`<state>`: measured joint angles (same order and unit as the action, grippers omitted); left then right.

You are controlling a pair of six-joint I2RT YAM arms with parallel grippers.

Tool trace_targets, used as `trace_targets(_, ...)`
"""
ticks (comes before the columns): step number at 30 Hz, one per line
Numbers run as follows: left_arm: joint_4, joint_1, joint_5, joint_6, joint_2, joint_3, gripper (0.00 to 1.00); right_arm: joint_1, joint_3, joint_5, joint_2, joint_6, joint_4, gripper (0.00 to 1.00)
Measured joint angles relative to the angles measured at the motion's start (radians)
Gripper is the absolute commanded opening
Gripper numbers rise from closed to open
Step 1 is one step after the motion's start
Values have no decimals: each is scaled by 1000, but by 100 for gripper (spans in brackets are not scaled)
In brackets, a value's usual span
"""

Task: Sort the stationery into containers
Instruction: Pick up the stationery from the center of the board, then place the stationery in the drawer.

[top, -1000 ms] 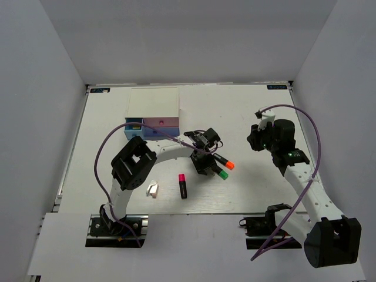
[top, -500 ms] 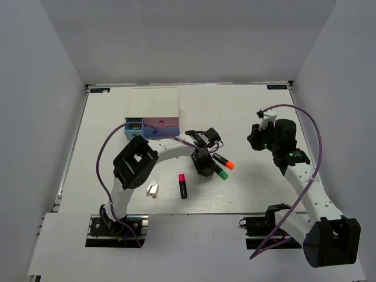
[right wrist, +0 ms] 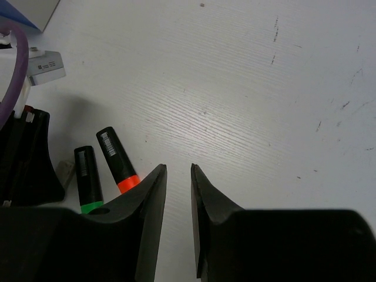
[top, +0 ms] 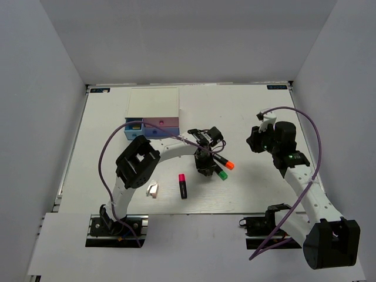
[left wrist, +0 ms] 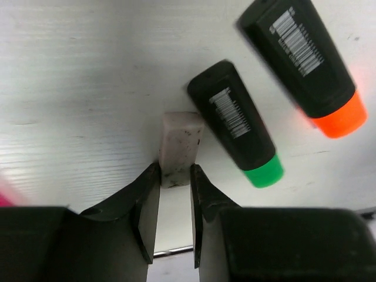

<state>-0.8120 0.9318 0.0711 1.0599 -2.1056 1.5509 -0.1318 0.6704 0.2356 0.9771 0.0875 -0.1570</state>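
left gripper (left wrist: 175, 176) is low on the white table (top: 247, 111). its jaws are pinching the near end of the tiny tan rectangular block (left wrist: 181, 138), and contact looks made on both sides. the block lies flat on the table, just beside the short black highlighter with the green cap (left wrist: 235, 132), with the orange-capped black highlighter (left wrist: 302, 59) a bit further off. the pink-red-capped highlighter (top: 183, 185) and the small white clip-like piece (top: 153, 190) sit apart, nearer the arm bases. the right gripper (right wrist: 178, 170) hovers over bare table, jaws slightly parted with nothing between them.

the step in hand is judged to be grasping the block. the next move calls for a straight lift without nudging the green highlighter, then a carry to the white-topped drawer box (top: 153, 103) at the far left. its light blue drawer (top: 134, 124) looks pulled out. the grip is only on the block's end, so it may pivot.
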Motion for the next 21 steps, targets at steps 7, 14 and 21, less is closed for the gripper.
trace_targets(7, -27, -3, -106, -132, 110, -52, 3, 0, -16, 6, -17, 1, 3, 29)
trace_targets(14, -52, -63, -207, -168, 338, -49, 3, 0, -27, 16, -18, 6, 5, 29)
trace_targets(21, -93, -167, -314, -101, 457, -43, 7, 0, -27, 23, -18, 20, 8, 29)
